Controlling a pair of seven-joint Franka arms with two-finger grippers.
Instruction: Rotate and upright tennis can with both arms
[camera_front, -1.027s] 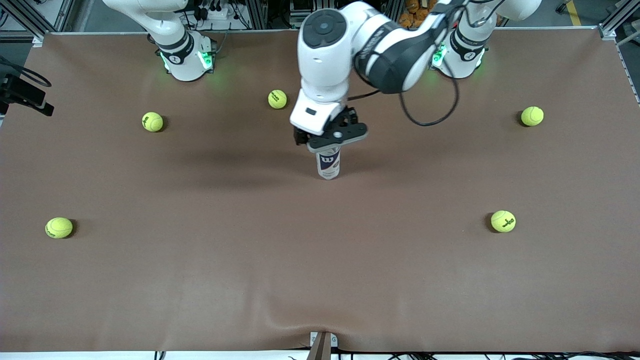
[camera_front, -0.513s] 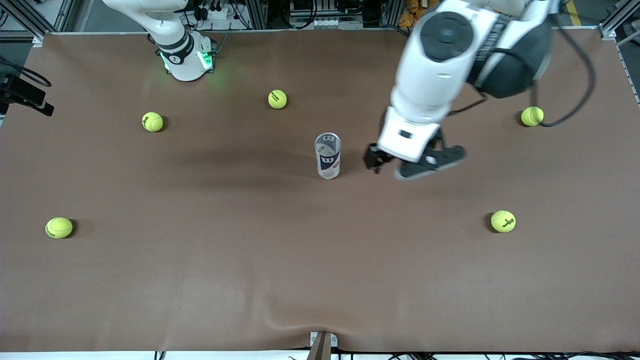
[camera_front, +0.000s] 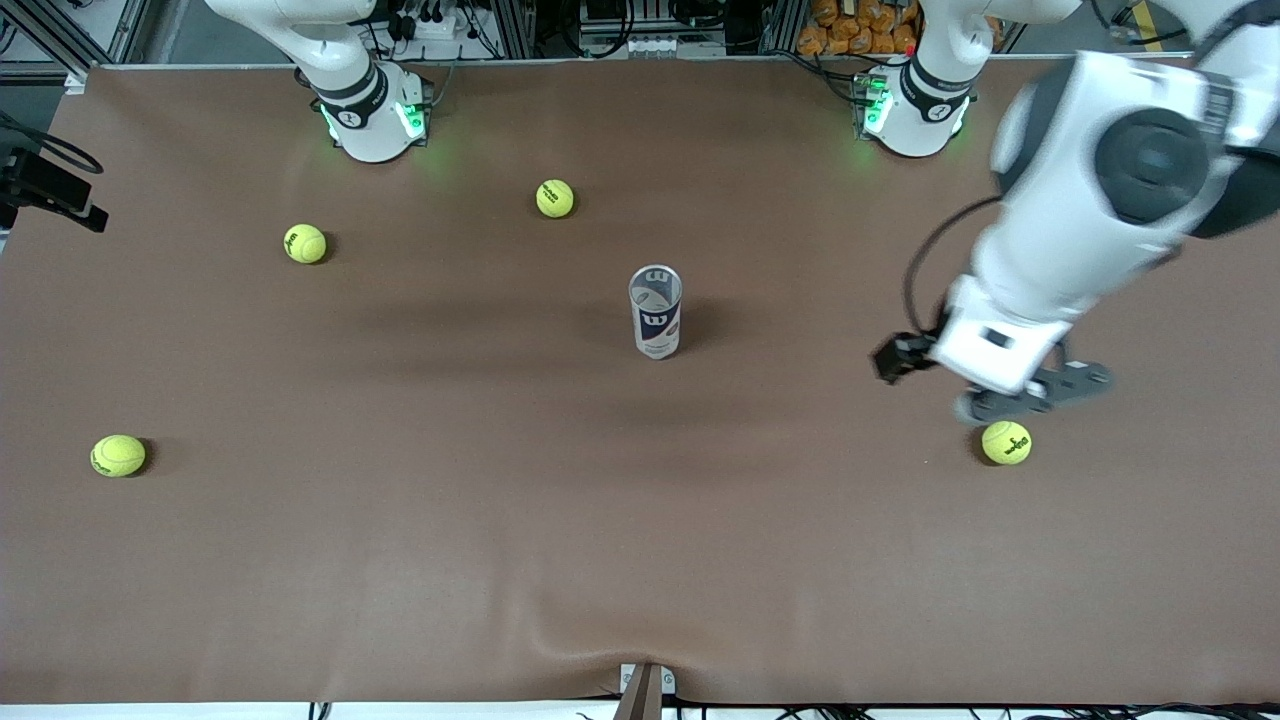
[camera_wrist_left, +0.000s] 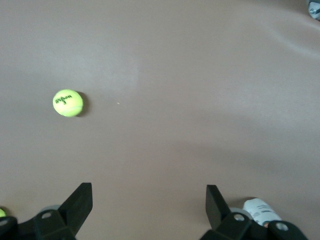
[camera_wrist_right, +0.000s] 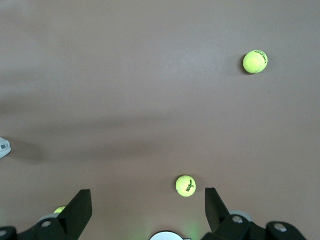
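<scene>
The tennis can stands upright in the middle of the table, white and clear, with a navy band bearing a white "W". Nothing holds it. My left gripper is open and empty, well away from the can toward the left arm's end, over the cloth beside a tennis ball. In the left wrist view the gripper has its jaws wide apart over bare cloth, and the can shows at the edge. My right gripper is open and empty, high over the table by its base; it is at the left edge of the front view.
Tennis balls lie on the brown cloth: one and another near the right arm's base, and a third nearer the camera at the right arm's end. The left arm's elbow hangs over its end.
My left gripper swung away from the upright can toward the left arm's end. The can stayed standing. The right arm has not moved.
</scene>
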